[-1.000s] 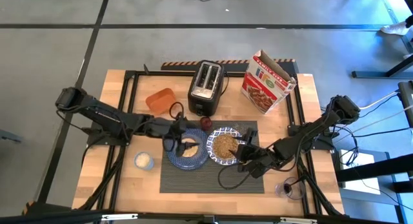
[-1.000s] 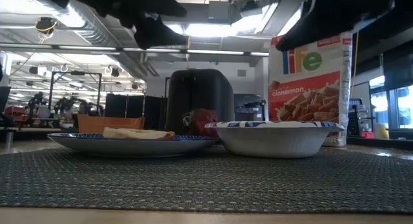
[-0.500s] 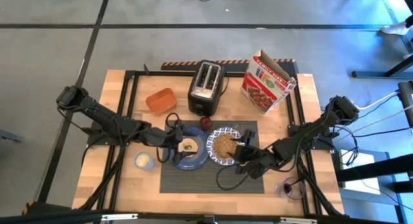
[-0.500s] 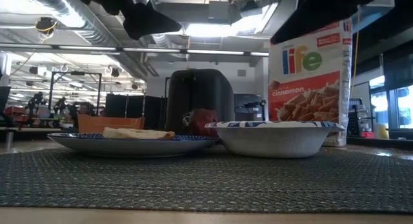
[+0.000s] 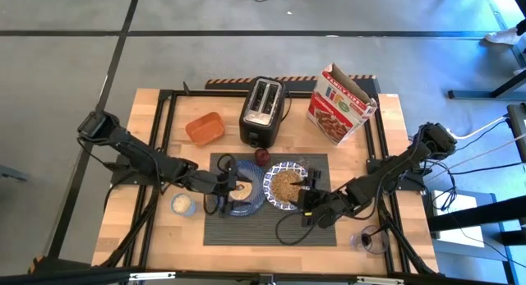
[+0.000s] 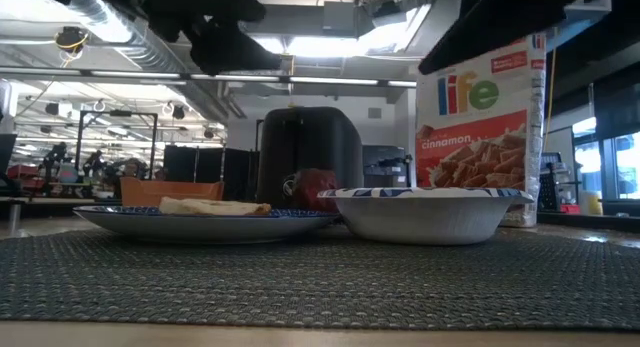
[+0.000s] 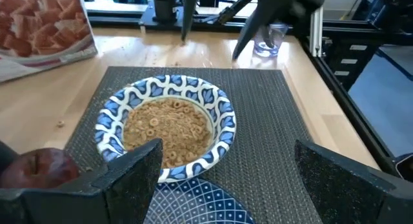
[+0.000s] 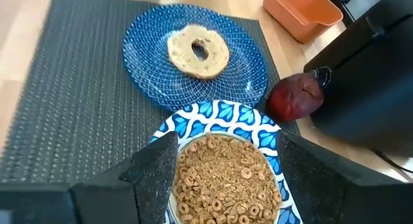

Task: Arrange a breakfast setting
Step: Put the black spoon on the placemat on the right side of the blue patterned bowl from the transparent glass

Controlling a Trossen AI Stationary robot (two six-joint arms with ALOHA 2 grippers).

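Placemat [image 5: 246,223] sits centre-front on the table, ribbed and dark grey. On it: dark blue plate [image 5: 249,201] at 9 o'clock of the blue-and-white bowl [image 5: 285,186], rims just beside each other. Bagel [image 5: 242,187] lies flat on the plate. Bowl holds cereal. Small dark red apple [image 5: 262,157] sits at 12 o'clock of the plate, at the mat's far edge, in front of the black toaster [image 5: 261,111].

Left gripper [image 5: 231,186] hangs over the plate's 9 o'clock side, fingers [image 7: 122,179] spread apart, nothing between them; bagel is just at 3 o'clock of it, bowl beyond.

Right gripper [image 5: 307,195] hovers at the bowl's 4 o'clock rim, fingers [image 8: 155,162] apart, empty; bowl directly ahead of it, plate and bagel farther on.

Cereal box [image 5: 339,103] at the table's 1 o'clock, orange tub [image 5: 205,128] at 11 o'clock.
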